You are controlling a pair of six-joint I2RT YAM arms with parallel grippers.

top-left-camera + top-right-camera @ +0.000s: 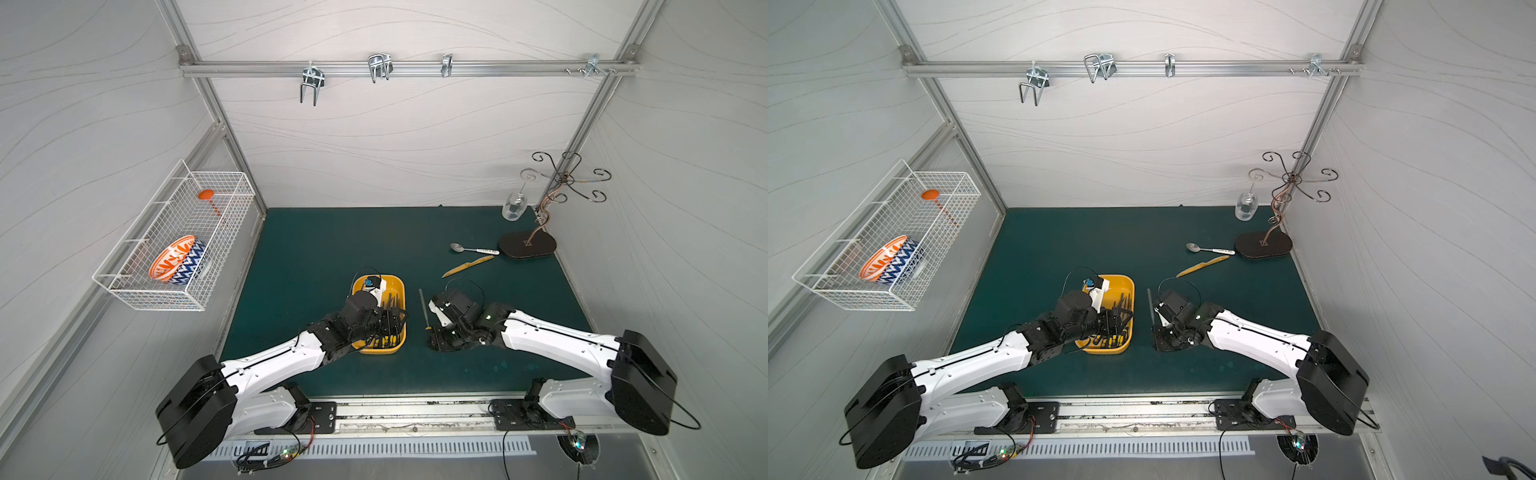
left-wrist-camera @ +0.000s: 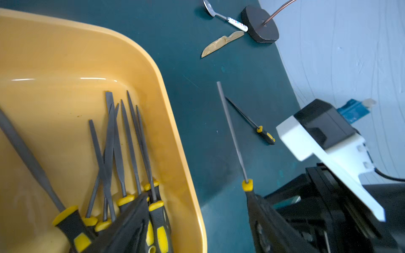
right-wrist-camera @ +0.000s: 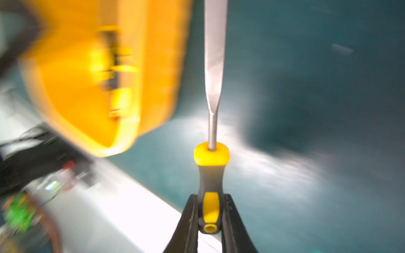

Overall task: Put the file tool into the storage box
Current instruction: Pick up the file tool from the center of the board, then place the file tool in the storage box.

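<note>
The storage box (image 1: 397, 286) is a yellow tub at the middle of the green mat, holding several files with black-and-yellow handles (image 2: 122, 153). My left gripper (image 2: 197, 197) hangs over the box's near right wall, open. One finger (image 2: 131, 219) is above the handles inside and the other is outside the rim (image 2: 153, 72). My right gripper (image 3: 209, 197) is shut on the handle of a file tool (image 3: 214, 65), just right of the box (image 3: 153, 65), with the grey blade (image 1: 422, 305) pointing away. A smaller file (image 2: 252, 122) lies on the mat beyond it.
A spoon (image 1: 473, 249) and a wooden knife (image 1: 467, 266) lie at the back right, beside a hook stand's black base (image 1: 528, 245) and a glass jar (image 1: 514, 206). A white wire basket (image 1: 174, 241) with a patterned bowl hangs on the left wall.
</note>
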